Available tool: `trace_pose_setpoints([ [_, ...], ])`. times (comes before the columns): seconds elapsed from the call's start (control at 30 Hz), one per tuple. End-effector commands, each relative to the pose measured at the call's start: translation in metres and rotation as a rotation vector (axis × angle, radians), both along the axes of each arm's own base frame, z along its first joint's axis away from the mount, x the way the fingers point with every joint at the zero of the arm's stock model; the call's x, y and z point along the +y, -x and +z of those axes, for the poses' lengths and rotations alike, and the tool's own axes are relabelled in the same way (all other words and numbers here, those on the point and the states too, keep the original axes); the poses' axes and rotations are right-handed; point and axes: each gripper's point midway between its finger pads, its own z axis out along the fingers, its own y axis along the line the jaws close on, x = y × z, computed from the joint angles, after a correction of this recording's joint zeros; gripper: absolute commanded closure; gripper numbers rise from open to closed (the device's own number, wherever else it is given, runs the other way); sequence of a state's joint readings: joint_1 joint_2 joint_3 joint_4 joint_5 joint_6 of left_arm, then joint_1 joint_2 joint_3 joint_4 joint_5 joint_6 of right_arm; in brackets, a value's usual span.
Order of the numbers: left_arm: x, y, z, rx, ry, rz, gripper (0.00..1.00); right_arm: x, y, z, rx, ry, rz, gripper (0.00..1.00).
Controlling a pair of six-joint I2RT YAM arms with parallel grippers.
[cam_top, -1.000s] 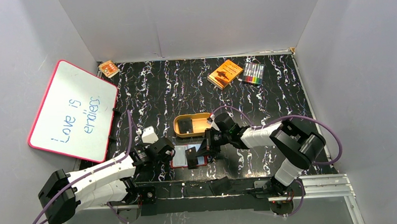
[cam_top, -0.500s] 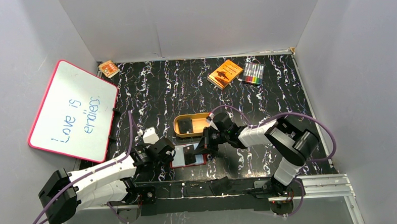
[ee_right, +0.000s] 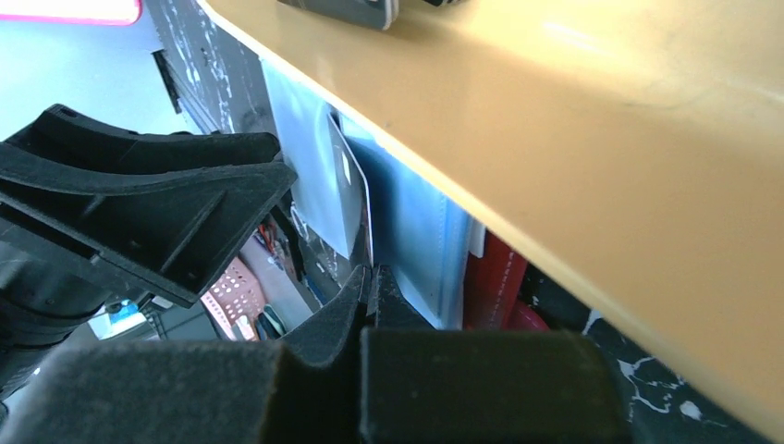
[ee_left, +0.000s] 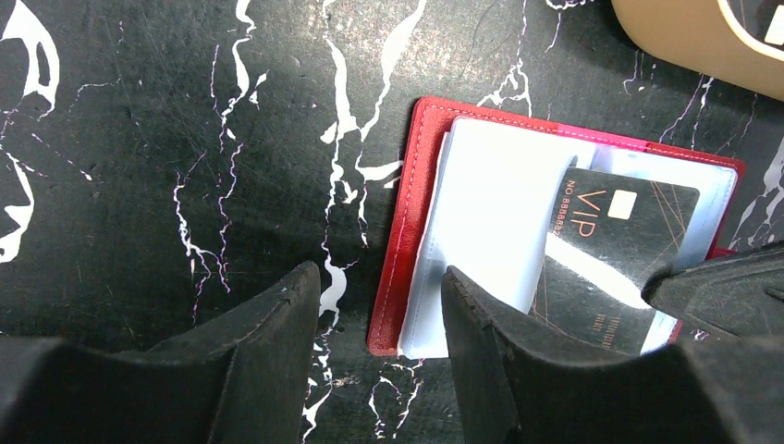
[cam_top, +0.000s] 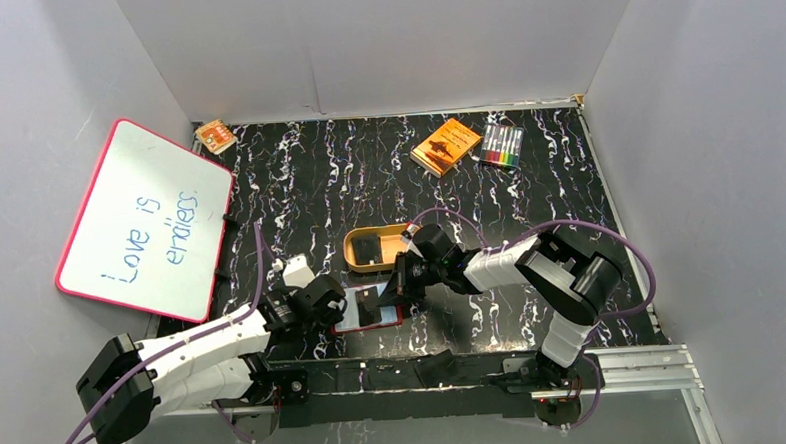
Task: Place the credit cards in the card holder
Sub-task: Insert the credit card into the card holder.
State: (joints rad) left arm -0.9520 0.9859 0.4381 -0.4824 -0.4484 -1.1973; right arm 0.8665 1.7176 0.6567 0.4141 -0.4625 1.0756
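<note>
Credit card [ee_left: 610, 250], the black one with VIP on it, lies slanted on top of the open card holder [ee_left: 481, 203]. The card holder is flat on the table, close to the robot and just in front of the tan tray [cam_top: 348, 250].

The right gripper [ee_right: 370, 282] is pinched tight on the right edge of the card. From this gripper, the pale pocket lies to the left, toward the left arm. So I think the card has to slide that way, low and flat.

The card's left edge sits right at the mouth of the pocket, near the middle of the holder. I cannot tell if it is already a little way inside. The card is turned a bit and is not square with the pocket. A corner could catch if it is pushed like that, so it may need to be turned straight first.

The left gripper [ee_left: 381, 277] has its fingers apart. One finger is on the table beside the red edge. The other is on the pale pocket at the holder's left end. It looks like it pins the holder down so the push cannot shove it away.

Another dark card [cam_top: 370, 246] sits in the tray.
</note>
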Motion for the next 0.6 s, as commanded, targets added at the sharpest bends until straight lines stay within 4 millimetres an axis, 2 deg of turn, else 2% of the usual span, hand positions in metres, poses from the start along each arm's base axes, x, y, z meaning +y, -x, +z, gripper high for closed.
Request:
trace_pose_setpoints([
  [0.0, 0.01, 0.0, -0.001, -0.011, -0.018, 0.031, 0.52, 0.001, -0.007, 0.005, -0.043, 0.032, -0.011, 1.0],
  [0.2, 0.017, 0.001, 0.001, -0.011, -0.043, 0.062, 0.54, 0.0, -0.006, 0.001, -0.035, 0.046, -0.007, 1.0],
  [0.57, 0.026, 0.001, 0.003, -0.034, -0.047, 0.094, 0.58, -0.001, -0.001, 0.005, -0.029, 0.047, 0.007, 1.0],
])
